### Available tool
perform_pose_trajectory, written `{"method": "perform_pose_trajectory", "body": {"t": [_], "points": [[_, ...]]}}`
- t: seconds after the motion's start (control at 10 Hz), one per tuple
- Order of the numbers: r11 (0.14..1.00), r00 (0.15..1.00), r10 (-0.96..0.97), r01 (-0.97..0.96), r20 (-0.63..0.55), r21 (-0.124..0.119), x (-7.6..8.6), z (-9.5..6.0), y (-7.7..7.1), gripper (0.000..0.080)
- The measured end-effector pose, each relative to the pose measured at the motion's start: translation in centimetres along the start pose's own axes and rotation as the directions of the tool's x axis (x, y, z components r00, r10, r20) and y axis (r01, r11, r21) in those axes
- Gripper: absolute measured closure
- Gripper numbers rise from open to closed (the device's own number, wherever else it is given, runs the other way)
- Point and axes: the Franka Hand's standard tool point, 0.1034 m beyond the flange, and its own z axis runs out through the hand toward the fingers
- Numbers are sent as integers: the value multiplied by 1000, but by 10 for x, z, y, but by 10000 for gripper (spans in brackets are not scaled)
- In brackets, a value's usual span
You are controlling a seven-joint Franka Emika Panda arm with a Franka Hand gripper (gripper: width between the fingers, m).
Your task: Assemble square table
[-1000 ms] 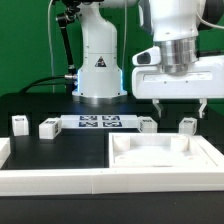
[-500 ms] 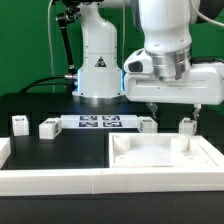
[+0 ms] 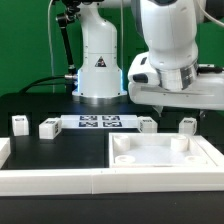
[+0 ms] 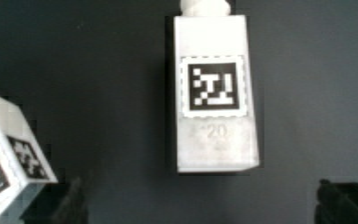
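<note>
Nothing is joined yet: the tabletop lies bare, all four legs lie loose apart from it, and the gripper hovers above with its jaws wide open and empty.

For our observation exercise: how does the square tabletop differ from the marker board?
The tabletop is a thick slab with a raised rim; the marker board is a thin flat strip. The marker board's top carries black-and-white tags; the tabletop's visible face is plain. The tabletop lies nearer the camera, the marker board farther back. Both are white and lie flat.
</note>
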Motion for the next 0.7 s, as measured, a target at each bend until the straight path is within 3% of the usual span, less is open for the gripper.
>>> {"method": "perform_pose_trajectory", "body": {"t": [0.3, 0.7], "points": [[1000, 984, 11, -7, 177, -24, 1, 4, 9, 150], [1000, 986, -7, 12, 166, -27, -2, 16, -3, 150]]}}
